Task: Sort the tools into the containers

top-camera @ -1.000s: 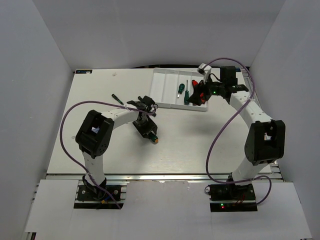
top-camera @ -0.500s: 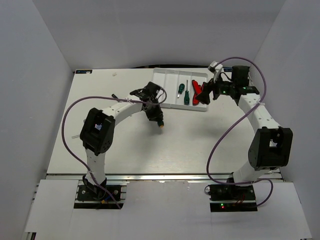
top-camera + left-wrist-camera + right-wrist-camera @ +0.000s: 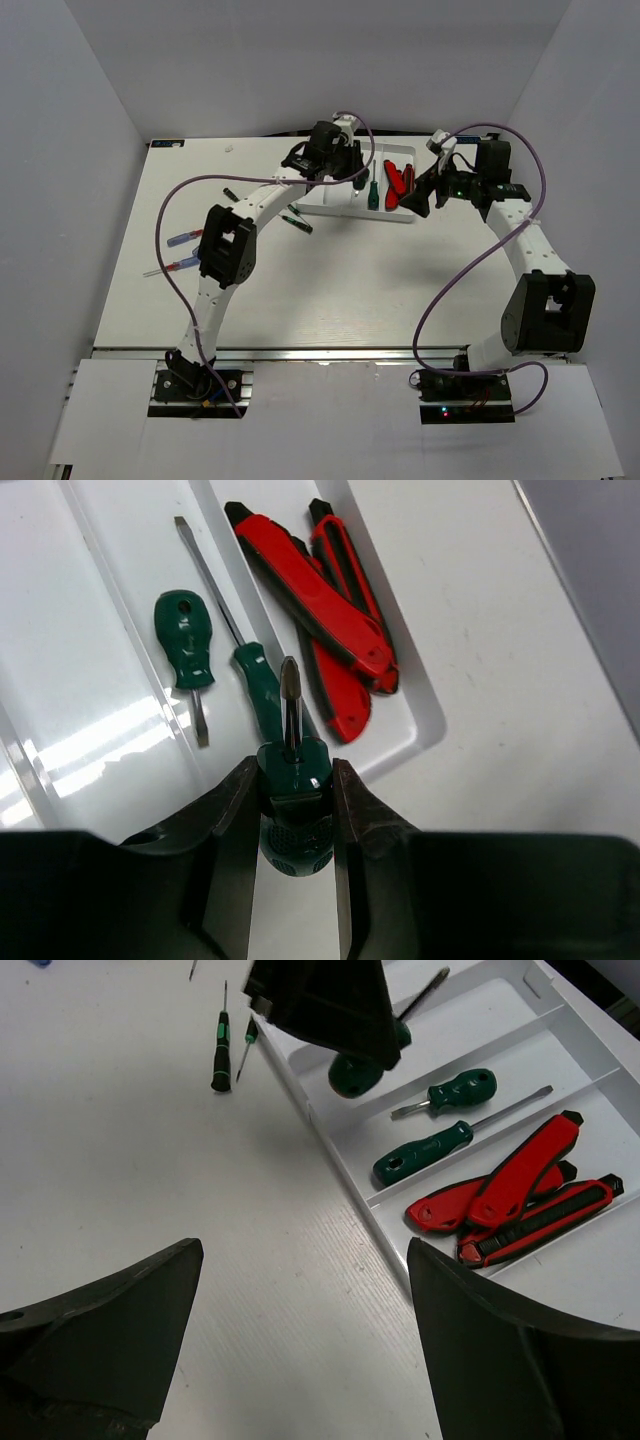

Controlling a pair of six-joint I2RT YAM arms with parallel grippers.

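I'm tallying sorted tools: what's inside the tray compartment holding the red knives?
Only red-and-black utility knives, apparently three, piled crosswise. The top one covers parts of the others; anything beneath is hidden.

Counter [image 3: 330, 290]: white, flat | far right of centre: white tray [image 3: 390, 217] lay flat on it | just beside tray's near-left corner: slim green-handled screwdriver [image 3: 298, 221] lay loose | left side, well apart from tray: blue-handled screwdrivers with red collars [image 3: 180, 265] lay near each other
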